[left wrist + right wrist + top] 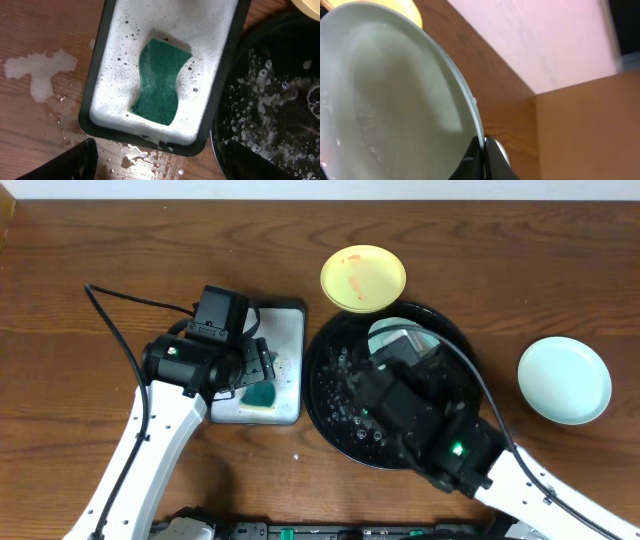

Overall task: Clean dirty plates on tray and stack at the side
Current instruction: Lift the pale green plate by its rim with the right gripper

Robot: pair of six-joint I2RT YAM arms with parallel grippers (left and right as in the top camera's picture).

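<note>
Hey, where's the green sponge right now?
In the overhead view it is left of centre: the green sponge lies flat in the foamy grey tray, right beside the big black tray's left edge.

left end effector [161, 161]: fingers spread | right end effector [483, 151]: pinching plate [395, 100] rim

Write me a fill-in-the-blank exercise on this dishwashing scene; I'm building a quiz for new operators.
1. The sponge lying in the foamy grey sponge tray is ____.
2. The right gripper has its jaws shut on the rim of a pale mint ____.
3. The smeared plate at the black tray's far rim is ____.
4. The left gripper, above the sponge, holds ____.
Missing words: green; plate; yellow; nothing.
</note>
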